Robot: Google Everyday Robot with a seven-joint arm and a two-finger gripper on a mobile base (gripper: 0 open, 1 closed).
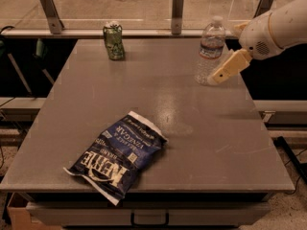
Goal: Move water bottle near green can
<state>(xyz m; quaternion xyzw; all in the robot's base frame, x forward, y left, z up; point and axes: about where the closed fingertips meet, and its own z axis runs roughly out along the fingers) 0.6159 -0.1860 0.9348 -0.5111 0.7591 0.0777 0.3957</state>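
The water bottle (209, 51) stands upright at the far right of the grey table (158, 104); it is clear and ribbed, with a white cap and a label band. The green can (113, 41) stands upright at the far left of the table, well apart from the bottle. My gripper (225, 69) reaches in from the right on a white arm. Its tan fingers (231, 65) point down and left, right beside the bottle's lower right side.
A dark blue chip bag (120, 155) lies flat at the front left of the table. Metal posts and a rail (177, 8) run behind the table's far edge. The table's right edge lies just under the arm.
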